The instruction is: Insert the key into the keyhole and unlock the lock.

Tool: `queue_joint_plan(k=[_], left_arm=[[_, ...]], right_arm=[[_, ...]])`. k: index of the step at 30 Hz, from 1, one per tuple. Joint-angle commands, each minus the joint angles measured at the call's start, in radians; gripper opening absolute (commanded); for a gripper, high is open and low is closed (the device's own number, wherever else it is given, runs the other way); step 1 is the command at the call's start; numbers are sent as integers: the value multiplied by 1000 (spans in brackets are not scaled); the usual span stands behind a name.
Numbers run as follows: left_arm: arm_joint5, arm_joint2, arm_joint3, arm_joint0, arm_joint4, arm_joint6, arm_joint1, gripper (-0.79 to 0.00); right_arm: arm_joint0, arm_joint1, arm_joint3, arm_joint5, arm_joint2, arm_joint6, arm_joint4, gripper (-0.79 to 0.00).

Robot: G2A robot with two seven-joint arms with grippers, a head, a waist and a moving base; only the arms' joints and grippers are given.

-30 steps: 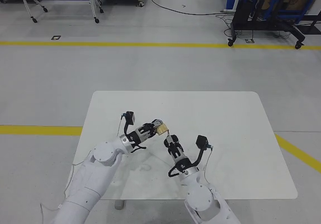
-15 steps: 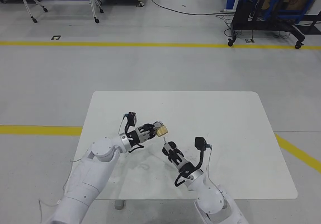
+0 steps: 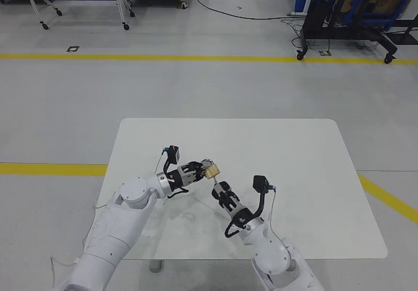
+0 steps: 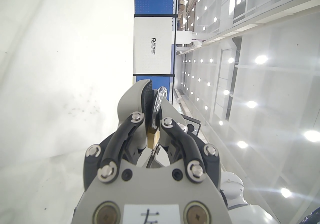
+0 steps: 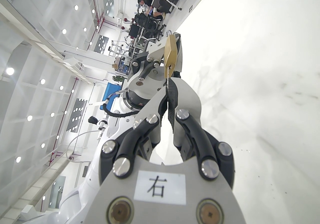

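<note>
A white table (image 3: pixel 296 160) stands on a pale grey floor (image 3: pixel 63 102) crossed by yellow lines (image 3: pixel 194 56), with a dark wheeled frame (image 3: pixel 347 33) far behind it. Both arms come together over the table's left-middle part.

The left claw (image 4: pixel 153 106) is closed firmly on the lock (image 4: pixel 152 138). Its pads (image 4: pixel 146 100) pinch the silvery shackle (image 4: pixel 160 95) near the fingertips, while the brass body sticks out beyond them toward the right claw.

The right claw (image 5: pixel 170 86) is pressed together on the key (image 5: pixel 169 76), with almost no gap between its black pads (image 5: pixel 173 95). Only a thin sliver of the blade shows beyond the fingertips. That sliver runs straight to the keyhole (image 5: pixel 170 67) in the end face of the brass body, and the two touch; how deep the blade sits cannot be told. The right claw's tips are just beside that end of the lock, in line with its long axis.

From above, the claws meet at an angle, the left coming from the table's left side and the right from the near edge, with the lock between them. Faint dark scuffs (image 5: pixel 295 92) mark the table nearby.
</note>
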Motion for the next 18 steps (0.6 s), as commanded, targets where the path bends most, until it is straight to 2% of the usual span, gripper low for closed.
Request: queue_joint_plan(k=[1, 18], left_arm=[[-1, 0, 1, 0, -2, -2, 0, -785], [-18, 7, 2, -5, 10, -38, 5, -785]], right_arm=[[1, 1, -1, 6, -2, 0, -3, -785], [13, 11, -12, 35, -10, 26, 0, -785]])
